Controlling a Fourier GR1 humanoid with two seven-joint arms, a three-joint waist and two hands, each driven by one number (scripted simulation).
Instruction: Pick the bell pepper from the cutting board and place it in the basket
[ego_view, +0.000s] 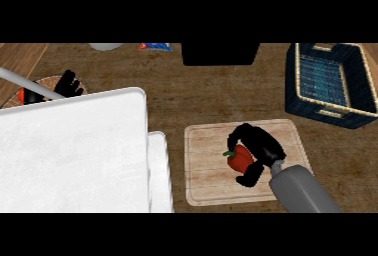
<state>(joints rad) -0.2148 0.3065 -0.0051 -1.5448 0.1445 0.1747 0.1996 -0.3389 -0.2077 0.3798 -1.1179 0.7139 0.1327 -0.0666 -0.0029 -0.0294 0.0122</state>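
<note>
Curling around the red bell pepper, the right hand grasps it on the wooden cutting board. The pepper seems to touch the board. The basket sits well apart.

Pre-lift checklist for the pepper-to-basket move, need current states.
1. Right hand curled round the bell pepper: ok, fingers and thumb wrap both sides.
2. Pepper lifted off the cutting board: cannot tell, the steep view hides any gap.
3. Basket ready to receive: ok, at the counter's far right, open side up, nothing visible inside.
4. Path from board to basket: ok, only bare counter shows between them.
5. Left hand out of the way: ok, at far left beside the white block, away from the board.
6. Dark box at the far edge: ok, left of the direct path.
</note>
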